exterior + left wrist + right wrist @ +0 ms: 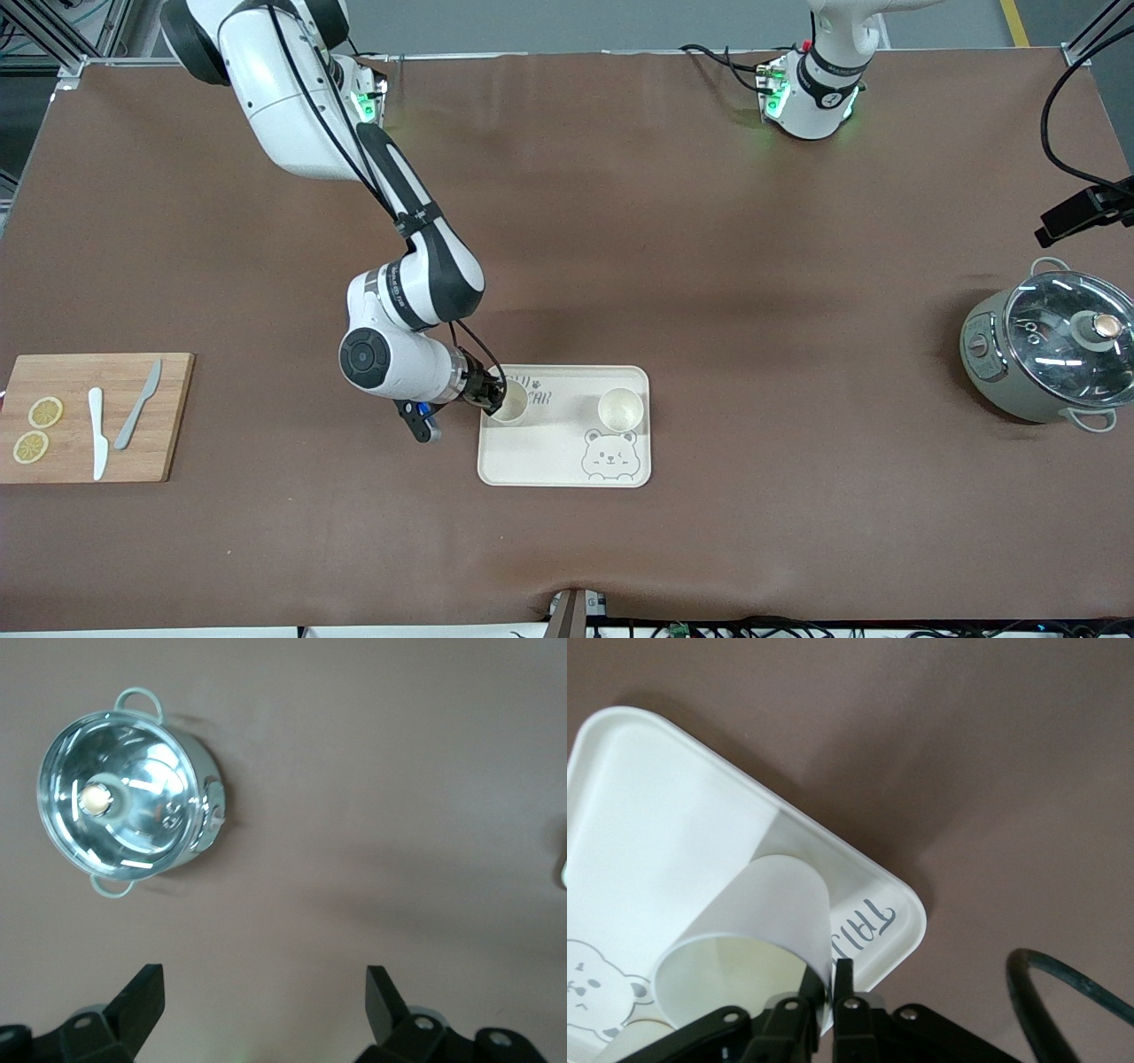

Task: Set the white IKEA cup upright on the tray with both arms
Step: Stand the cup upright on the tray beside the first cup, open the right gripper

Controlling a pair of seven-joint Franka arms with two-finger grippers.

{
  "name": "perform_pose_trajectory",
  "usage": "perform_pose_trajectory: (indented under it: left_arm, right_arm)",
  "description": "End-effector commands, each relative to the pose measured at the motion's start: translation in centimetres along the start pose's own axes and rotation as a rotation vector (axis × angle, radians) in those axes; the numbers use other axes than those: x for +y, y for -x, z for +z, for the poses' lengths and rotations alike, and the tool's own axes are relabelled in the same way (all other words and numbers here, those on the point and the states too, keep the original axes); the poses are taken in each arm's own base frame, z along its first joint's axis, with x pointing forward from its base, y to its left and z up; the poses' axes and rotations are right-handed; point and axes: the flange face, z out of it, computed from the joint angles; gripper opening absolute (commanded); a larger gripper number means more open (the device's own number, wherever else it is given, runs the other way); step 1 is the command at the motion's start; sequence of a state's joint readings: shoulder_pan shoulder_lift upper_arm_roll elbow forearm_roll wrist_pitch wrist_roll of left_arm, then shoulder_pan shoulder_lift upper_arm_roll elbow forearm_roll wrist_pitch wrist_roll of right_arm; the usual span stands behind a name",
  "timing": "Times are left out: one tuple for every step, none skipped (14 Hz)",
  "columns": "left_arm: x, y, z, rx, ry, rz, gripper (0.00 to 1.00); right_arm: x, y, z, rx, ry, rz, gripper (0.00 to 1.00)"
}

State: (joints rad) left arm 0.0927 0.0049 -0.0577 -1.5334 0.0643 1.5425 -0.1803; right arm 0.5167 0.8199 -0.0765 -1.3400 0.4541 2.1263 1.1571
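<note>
The cream tray (pixel 549 447) lies near the table's middle, toward the front camera. A white cup (pixel 620 408) stands upright on it, at the end toward the left arm. My right gripper (pixel 493 396) is shut on the rim of a second white cup (pixel 512 403), held upright over the tray's corner by the grey lettering. In the right wrist view one finger is inside this cup (pixel 757 921) and one outside, the gripper (pixel 830 979) pinching the wall above the tray (pixel 647 815). My left gripper (pixel 263 973) is open and empty, high over bare table.
A grey cooking pot with a glass lid (pixel 1050 354) stands at the left arm's end of the table; it also shows in the left wrist view (pixel 124 806). A wooden cutting board (pixel 93 416) with lemon slices and two knives lies at the right arm's end.
</note>
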Motion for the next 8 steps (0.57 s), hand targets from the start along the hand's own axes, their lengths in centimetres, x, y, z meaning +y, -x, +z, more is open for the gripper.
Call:
perform_pose_trajectory:
  left_arm:
    - [1.4,3.0,0.6,0.048,0.022,0.038,1.00]
    - [1.9,3.2,0.4,0.042,0.020,0.050,1.00]
    - [2.1,3.3,0.2,0.032,0.018,0.054,1.00]
    - [2.5,3.6,0.2,0.013,0.014,0.062,1.00]
    - [2.9,3.8,0.2,0.001,0.011,0.071,1.00]
    - [3.7,4.2,0.3,-0.014,0.008,0.086,1.00]
    - [3.9,4.5,0.1,-0.020,0.007,0.089,1.00]
    - [3.9,4.5,-0.2,-0.014,0.007,0.090,1.00]
  right_arm:
    - [-0.6,0.6,-0.9,0.002,0.000,-0.009,1.00]
    - [-0.2,0.8,-1.2,-0.002,0.038,-0.019,1.00]
    - [-0.6,1.2,-2.5,-0.012,0.058,-0.029,1.00]
    - [-1.3,1.3,-4.9,-0.021,0.053,-0.037,1.00]
    - [-1.6,1.4,-6.6,-0.029,0.065,-0.047,1.00]
    - [-1.4,0.1,-8.1,-0.033,0.072,-0.036,1.00]
    - [-1.1,-0.8,-9.5,-0.044,0.083,-0.027,1.00]
    - [-0.8,-2.0,-12.4,-0.051,0.075,-0.017,1.00]
